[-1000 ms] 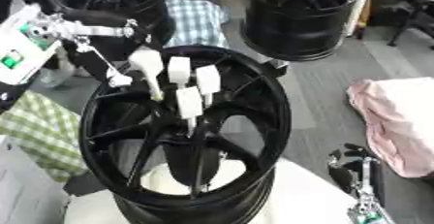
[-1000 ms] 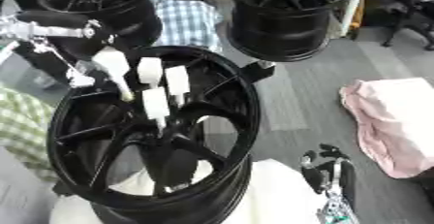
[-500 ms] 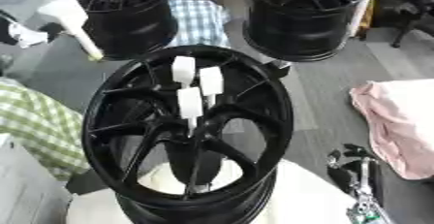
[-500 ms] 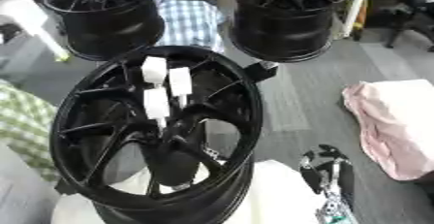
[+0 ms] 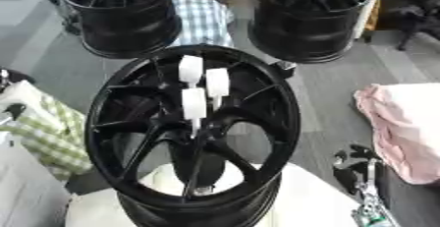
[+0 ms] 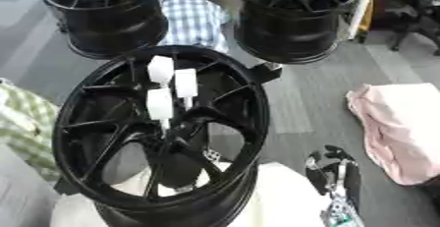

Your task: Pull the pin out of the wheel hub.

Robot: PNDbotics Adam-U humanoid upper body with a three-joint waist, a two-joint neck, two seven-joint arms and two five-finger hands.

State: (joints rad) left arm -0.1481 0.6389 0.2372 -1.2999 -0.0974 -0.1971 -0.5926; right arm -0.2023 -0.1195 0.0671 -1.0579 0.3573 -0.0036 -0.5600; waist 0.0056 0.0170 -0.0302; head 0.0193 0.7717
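1. Three black wheel hubs: one near [image 5: 193,137], two behind [image 5: 120,12] [image 5: 314,14].
2. Four white pins [image 5: 194,104] [image 5: 190,69] [image 5: 217,82] (three standing in the near hub).
3. One pink cloth [image 5: 404,123].
4. Two checked cloths [image 5: 202,19] [image 5: 43,132].

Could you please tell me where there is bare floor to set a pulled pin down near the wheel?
Bare grey floor lies right of the near wheel, bordered by the pink cloth and the far right wheel. A smaller patch sits between the two far wheels' bases. Left is crowded by checked cloth; the hub is crowded with three white pins.
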